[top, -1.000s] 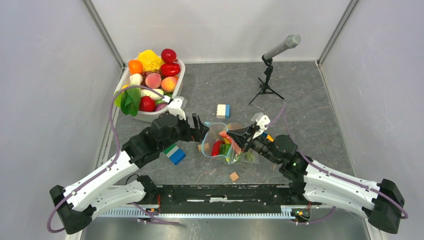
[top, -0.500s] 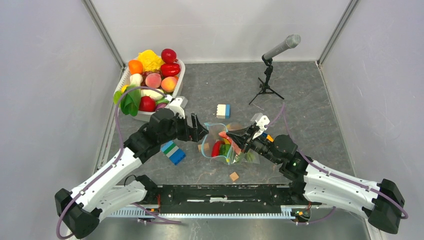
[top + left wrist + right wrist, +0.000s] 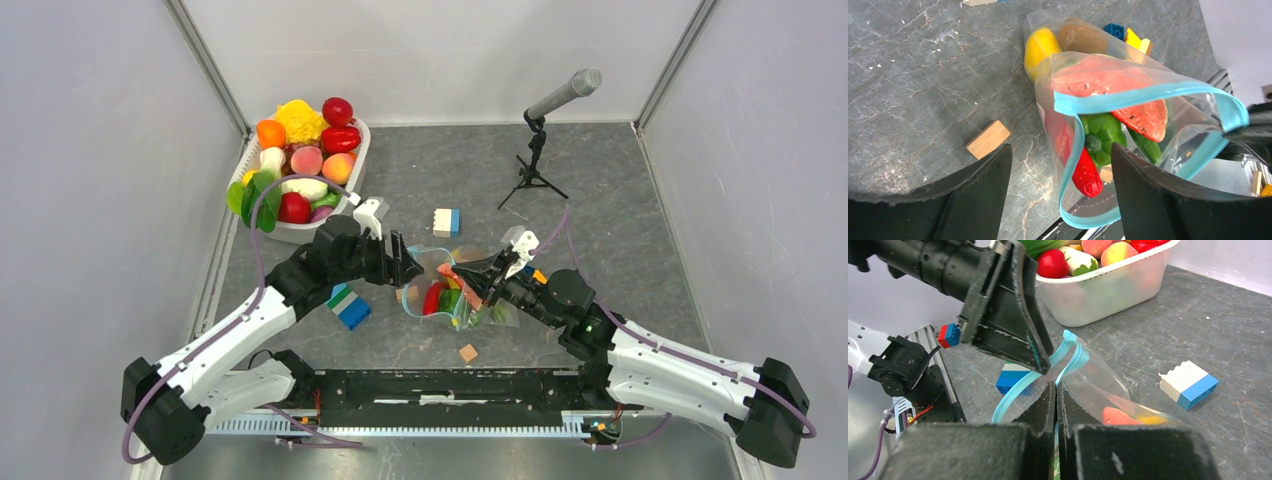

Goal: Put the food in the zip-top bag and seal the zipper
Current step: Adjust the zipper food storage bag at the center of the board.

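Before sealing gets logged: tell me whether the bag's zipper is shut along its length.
No: the zipper gapes in a wide loop, with the green pepper visible through the mouth.

The right tool [image 3: 1055, 386] hides the far right part of the zip-top bag [image 3: 1094, 382].

Inside a robot test lab
White panel walls [image 3: 440, 60] box in a grey marbled tabletop [image 3: 610, 210] with a grey microphone on a black tripod [image 3: 562, 94] and a black metal mounting rail [image 3: 440, 385].

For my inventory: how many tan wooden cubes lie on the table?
2 wooden cubes: one beside the zip-top bag, one on its near side. More may hide under the bag.
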### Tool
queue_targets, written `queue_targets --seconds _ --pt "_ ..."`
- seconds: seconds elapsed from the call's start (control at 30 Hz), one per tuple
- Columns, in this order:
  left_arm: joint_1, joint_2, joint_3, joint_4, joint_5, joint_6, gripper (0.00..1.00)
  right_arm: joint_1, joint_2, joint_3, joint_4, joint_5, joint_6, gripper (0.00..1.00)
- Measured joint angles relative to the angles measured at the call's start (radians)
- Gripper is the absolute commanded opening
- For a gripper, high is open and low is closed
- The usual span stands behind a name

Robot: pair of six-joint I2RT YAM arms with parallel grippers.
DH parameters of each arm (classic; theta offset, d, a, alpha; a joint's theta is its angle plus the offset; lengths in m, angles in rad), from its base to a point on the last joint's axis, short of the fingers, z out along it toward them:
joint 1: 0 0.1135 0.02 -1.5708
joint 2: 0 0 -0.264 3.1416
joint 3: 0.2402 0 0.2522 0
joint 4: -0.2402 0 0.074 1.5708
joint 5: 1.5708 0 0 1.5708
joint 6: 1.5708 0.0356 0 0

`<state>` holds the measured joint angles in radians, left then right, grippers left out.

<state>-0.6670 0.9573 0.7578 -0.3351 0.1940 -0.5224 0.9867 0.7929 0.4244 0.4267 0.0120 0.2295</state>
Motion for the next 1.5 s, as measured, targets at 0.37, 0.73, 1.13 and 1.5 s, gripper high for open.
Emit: queue_targets --seconds 0.37,0.73,1.13,1.5 --pt "0.0 0.085 -0.005 0.096 -0.001 -0.001 0.44 0.0 0.001 0.0 0.002 -0.04 0.008 0.02" --pt "0.0 0.131 -0.006 0.154 0.0 -0.005 0.04 0.0 0.001 0.0 0.002 -0.069 0.008 0.05" --pt "0.021 0.12 -0.005 0.159 -0.035 -0.064 0.02 0.0 -0.005 0.038 -0.06 -0.083 -0.023 0.5" --pt "0.035 0.068 -0.006 0.181 -0.037 -0.146 0.02 0.0 -0.113 0.042 -0.14 -0.046 -0.074 0.71"
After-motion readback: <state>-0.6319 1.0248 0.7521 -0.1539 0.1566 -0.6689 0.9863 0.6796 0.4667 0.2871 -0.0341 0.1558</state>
